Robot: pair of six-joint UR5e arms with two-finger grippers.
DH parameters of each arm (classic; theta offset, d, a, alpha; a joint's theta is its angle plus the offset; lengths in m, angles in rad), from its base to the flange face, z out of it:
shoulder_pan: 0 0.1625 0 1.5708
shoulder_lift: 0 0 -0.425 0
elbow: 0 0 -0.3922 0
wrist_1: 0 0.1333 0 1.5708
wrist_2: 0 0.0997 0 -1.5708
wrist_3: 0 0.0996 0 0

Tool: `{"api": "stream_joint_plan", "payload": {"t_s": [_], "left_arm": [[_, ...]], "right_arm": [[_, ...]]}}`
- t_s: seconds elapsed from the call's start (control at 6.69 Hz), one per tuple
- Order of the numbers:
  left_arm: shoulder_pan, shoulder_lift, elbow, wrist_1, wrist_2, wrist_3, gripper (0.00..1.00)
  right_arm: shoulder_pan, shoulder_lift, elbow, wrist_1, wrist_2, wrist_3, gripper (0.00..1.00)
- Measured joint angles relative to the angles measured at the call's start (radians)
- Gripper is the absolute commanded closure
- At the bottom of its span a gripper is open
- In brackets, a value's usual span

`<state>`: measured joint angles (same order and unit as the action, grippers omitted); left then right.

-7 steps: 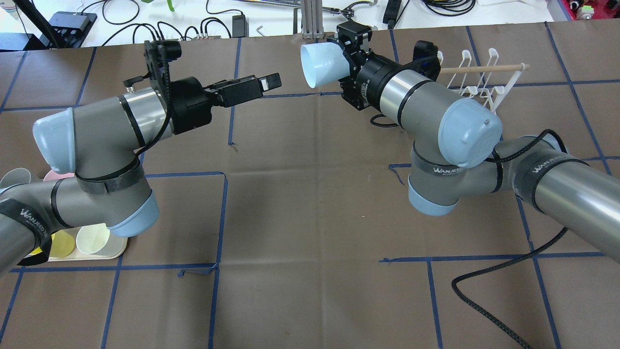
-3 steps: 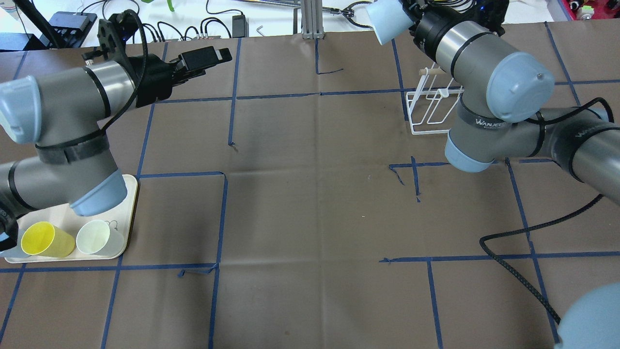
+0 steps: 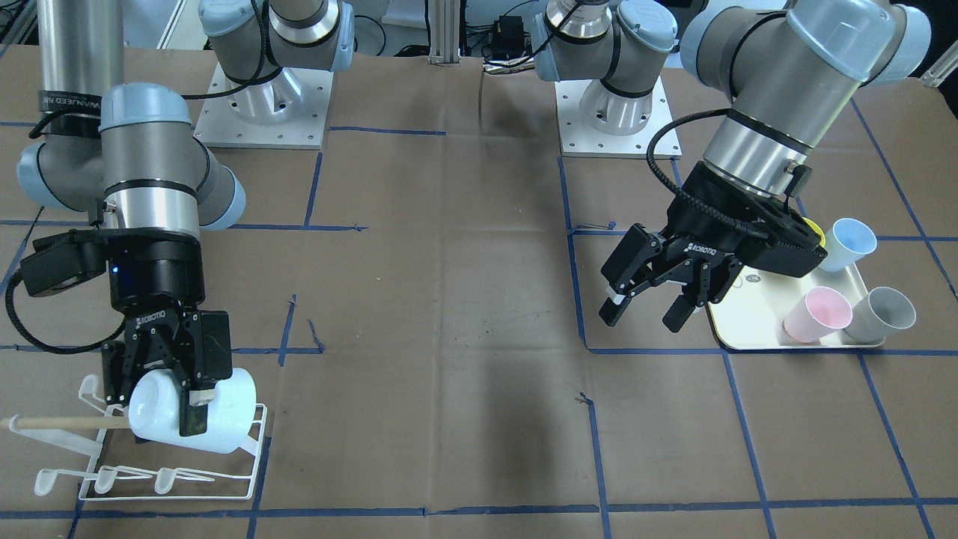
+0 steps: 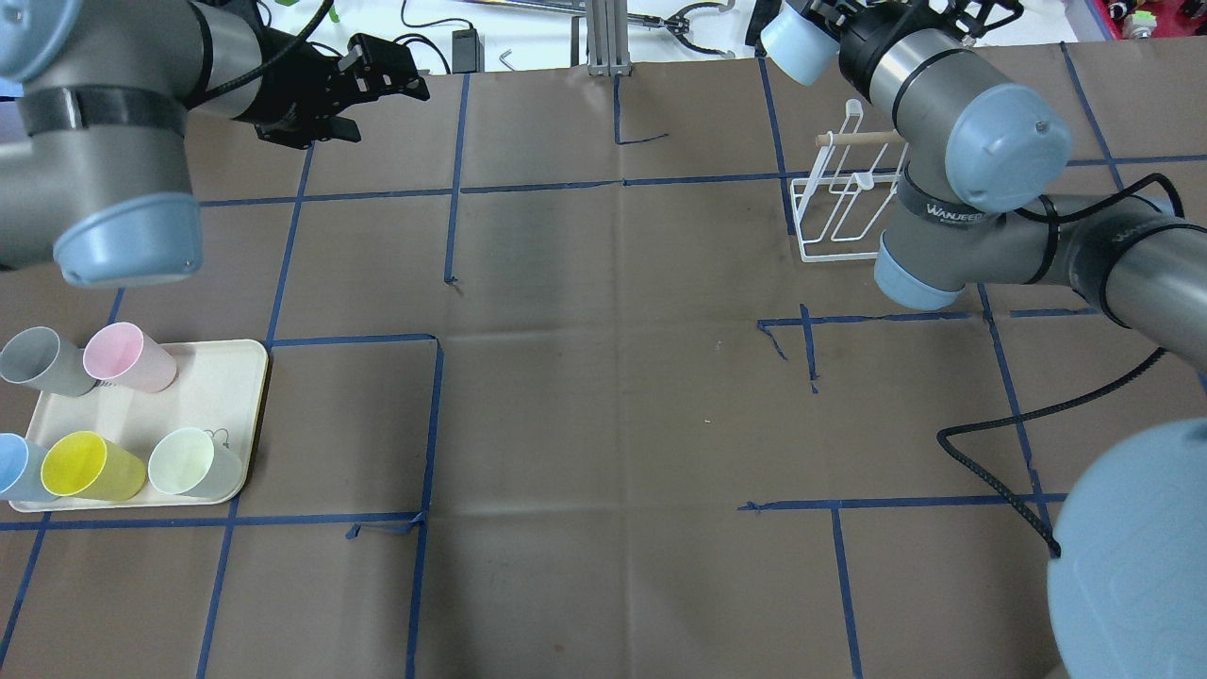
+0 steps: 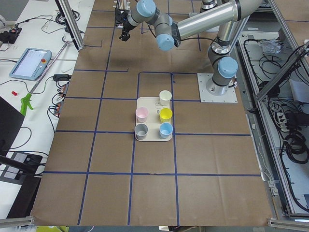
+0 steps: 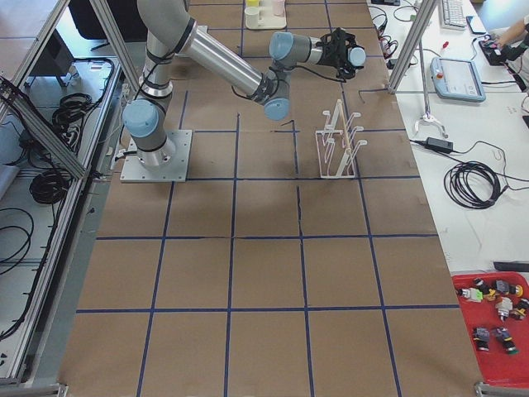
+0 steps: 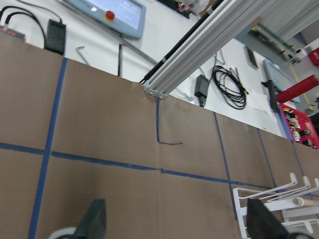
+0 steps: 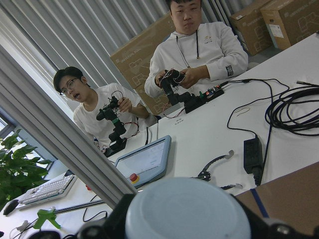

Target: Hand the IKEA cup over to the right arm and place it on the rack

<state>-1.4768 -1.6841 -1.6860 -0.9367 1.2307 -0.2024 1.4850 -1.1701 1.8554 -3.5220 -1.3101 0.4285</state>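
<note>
The IKEA cup (image 3: 224, 421) is pale blue and lies tilted on its side, with my right gripper (image 3: 159, 406) shut across its body. It hangs high above the white wire rack (image 3: 172, 479) and its wooden dowel (image 3: 60, 423). From overhead the cup (image 4: 794, 41) pokes out past the right arm (image 4: 952, 104) at the table's far edge, beyond the rack (image 4: 842, 209). The right wrist view shows only the cup's base (image 8: 187, 211). My left gripper (image 3: 648, 311) hangs open and empty beside the tray.
A cream tray (image 4: 217, 396) at the near left holds several cups: grey (image 4: 38, 360), pink (image 4: 127, 356), blue, yellow (image 4: 85, 465) and pale green. A black cable (image 4: 1000, 471) loops over the right side. Two people sit at a bench beyond the far edge.
The right arm has swung the cup from the table's far middle out to the far right, over the rack. The left arm has drawn back to the left.
</note>
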Motion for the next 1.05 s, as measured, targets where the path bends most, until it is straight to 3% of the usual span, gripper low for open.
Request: {"api": "stream_joint_plan", "payload": {"t_s": [0.3, 0.45, 1.05], "left_arm": [[-0.041, -0.035, 0.174, -0.397, 0.164, 0.034, 0.01], [-0.048, -0.03, 0.206, -0.507, 0.218, 0.101, 0.01], [-0.046, 0.045, 0.185, -0.629, 0.295, 0.354, 0.01]], "right_arm": [[-0.038, 0.03, -0.007, -0.037, -0.026, -0.232, 0.91], [-0.043, 0.061, -0.007, -0.077, -0.042, -0.282, 0.91], [-0.047, 0.202, -0.055, -0.141, -0.083, -0.358, 0.91]]}}
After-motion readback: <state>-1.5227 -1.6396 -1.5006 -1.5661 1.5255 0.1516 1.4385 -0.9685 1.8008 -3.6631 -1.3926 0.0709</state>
